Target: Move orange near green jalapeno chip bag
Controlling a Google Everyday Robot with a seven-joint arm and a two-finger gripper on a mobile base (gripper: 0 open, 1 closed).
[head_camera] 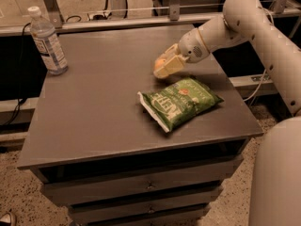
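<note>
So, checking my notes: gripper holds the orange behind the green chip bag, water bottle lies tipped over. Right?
No: the camera view shows the water bottle standing upright. The gripper does hold the orange behind the green chip bag.

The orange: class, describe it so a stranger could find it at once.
At the grey table, look just beyond the green chip bag. There the gripper holds the orange, the only small, round, orange-coloured thing.

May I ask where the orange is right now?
In the camera view, the orange is held in the hand right of centre, just behind the green jalapeno chip bag.
</note>
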